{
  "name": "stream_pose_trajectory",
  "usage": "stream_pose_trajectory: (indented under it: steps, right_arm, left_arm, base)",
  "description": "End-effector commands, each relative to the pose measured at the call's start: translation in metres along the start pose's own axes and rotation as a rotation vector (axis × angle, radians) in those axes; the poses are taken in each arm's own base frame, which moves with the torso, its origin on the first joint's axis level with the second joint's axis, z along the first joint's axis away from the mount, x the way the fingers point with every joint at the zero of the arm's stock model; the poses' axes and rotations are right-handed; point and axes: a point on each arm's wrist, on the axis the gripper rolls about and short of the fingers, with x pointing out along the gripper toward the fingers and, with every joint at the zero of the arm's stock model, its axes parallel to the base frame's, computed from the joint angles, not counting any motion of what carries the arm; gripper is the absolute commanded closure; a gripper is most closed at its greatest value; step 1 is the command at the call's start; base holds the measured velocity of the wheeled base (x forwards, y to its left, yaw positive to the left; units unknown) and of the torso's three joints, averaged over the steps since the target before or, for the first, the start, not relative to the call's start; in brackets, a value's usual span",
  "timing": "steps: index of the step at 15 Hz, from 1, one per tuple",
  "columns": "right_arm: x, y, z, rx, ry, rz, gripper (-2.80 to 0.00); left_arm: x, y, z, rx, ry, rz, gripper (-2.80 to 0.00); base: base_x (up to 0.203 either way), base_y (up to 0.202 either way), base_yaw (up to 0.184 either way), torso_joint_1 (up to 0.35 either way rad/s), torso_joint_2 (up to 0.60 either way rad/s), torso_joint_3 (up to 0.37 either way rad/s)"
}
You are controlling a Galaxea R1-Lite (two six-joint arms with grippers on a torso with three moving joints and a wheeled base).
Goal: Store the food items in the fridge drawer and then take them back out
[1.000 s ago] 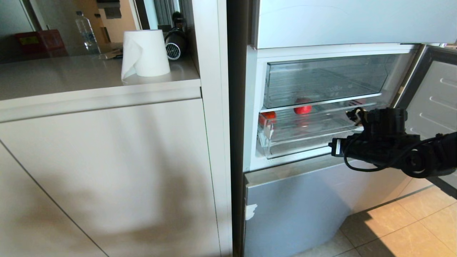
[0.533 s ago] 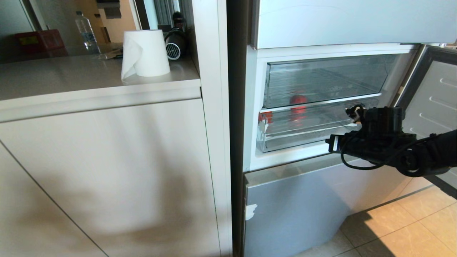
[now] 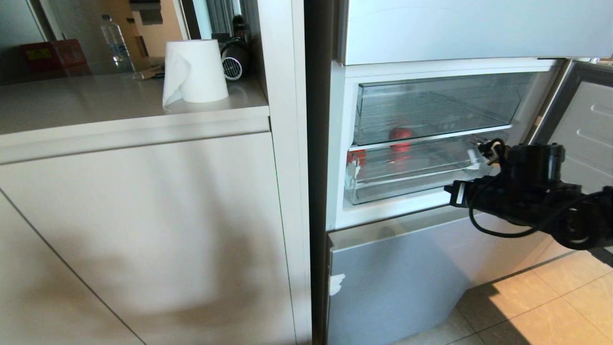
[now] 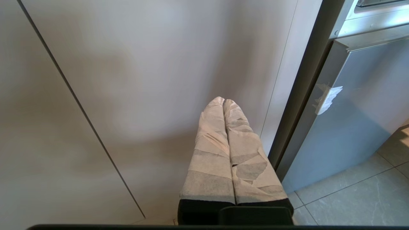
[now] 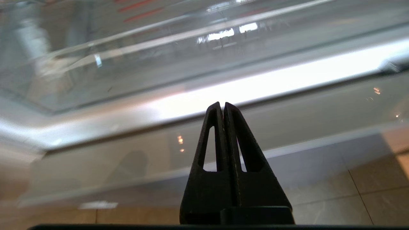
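In the head view the fridge drawer [image 3: 407,175] sits at centre right of the frame, pushed in under a second clear drawer [image 3: 431,108] above it. Two food items show through the plastic: a round red one [image 3: 400,135] near the middle and a smaller red-orange one [image 3: 357,157] at the drawer's left end, just behind a scrap of white tape [image 3: 353,171].

The right end effector [image 5: 222,107] is clenched on nothing, its fingertips pressed together; in the right wrist view it points at the drawer's bright front edge, and whether it touches cannot be told. In the head view its black body hangs at the right edge of the frame, in front of the drawer's right end. The left end effector [image 4: 223,102] is clenched too, parked low before the cupboard door [image 4: 127,80].

The drawer is probably stiff, light and slippery; its front lip looks the best place to hook or pinch. The toy foods seem light and smooth, so likely to roll on the ribbed floor; grip each across its widest part.
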Motion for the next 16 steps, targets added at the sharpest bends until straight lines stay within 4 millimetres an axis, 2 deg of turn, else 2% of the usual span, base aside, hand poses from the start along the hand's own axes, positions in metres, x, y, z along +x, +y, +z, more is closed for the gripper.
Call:
stream_pose_trajectory:
  steps: [1,2,4,6,8,10,13,16]
  right_arm:
    - [-0.064,0.009,0.018,-0.010,-0.100,0.015,0.00]
    - [-0.100,0.012,0.016,-0.016,-0.134,0.019,0.00]
    - [-0.163,0.015,-0.003,-0.024,-0.193,0.021,0.00]
    - [-0.222,0.016,-0.036,-0.037,-0.254,0.023,0.00]
    - [-0.266,0.015,-0.075,-0.076,-0.289,0.013,0.00]
    - [-0.295,0.012,-0.117,-0.137,-0.268,-0.018,0.00]
    - [-0.314,0.005,-0.174,-0.241,-0.209,-0.089,0.00]
    - [-0.324,0.004,-0.197,-0.289,-0.319,-0.114,0.00]
  left_arm:
    - [0.000,0.000,0.000,0.000,0.000,0.000,0.00]
    - [0.000,0.000,0.000,0.000,0.000,0.000,0.00]
    - [0.000,0.000,0.000,0.000,0.000,0.000,0.00]
    - [0.000,0.000,0.000,0.000,0.000,0.000,0.00]
    - [0.000,0.000,0.000,0.000,0.000,0.000,0.00]
    - [0.000,0.000,0.000,0.000,0.000,0.000,0.00]
    - [0.000,0.000,0.000,0.000,0.000,0.000,0.00]
    - [0.000,0.000,0.000,0.000,0.000,0.000,0.00]
  base:
    - [0.000,0.000,0.000,0.000,0.00,0.000]
    - [0.000,0.000,0.000,0.000,0.00,0.000]
    - [0.000,0.000,0.000,0.000,0.00,0.000]
    - [0.000,0.000,0.000,0.000,0.00,0.000]
    - [0.000,0.000,0.000,0.000,0.00,0.000]
    - [0.000,0.000,0.000,0.000,0.00,0.000]
    - [0.000,0.000,0.000,0.000,0.00,0.000]
    - [0.000,0.000,0.000,0.000,0.00,0.000]
